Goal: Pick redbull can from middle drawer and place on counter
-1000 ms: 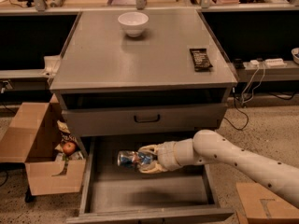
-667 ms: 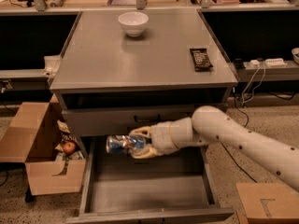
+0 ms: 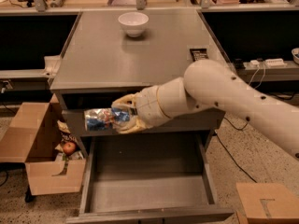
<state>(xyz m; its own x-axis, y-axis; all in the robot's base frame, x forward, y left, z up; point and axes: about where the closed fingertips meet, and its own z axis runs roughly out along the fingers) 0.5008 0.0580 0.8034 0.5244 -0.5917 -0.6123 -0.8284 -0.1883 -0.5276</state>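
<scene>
- The hand is hovering in front of the cabinet, above the open middle drawer and just below the front edge of the surface.
- The hand is clenching around the redbull can, with one finger sitting above the can and one below.
- The redbull can is lying sideways in the grasp, sticking out to the left of the hand, in the air, and touching neither the drawer floor nor the surface.
- The can is showing against the closed grey drawer front behind it.
- The middle drawer is standing pulled out, with its flat floor showing bare.
- The white arm is reaching in from the right edge and crossing over the surface's front right corner.
- A white bowl is sitting on the surface near its back edge.
- A dark flat object is lying near the surface's right edge, partly behind the arm.
- An open cardboard box is standing on the floor left of the drawer, with an apple showing inside.
- Another cardboard box is sitting at the bottom right.
</scene>
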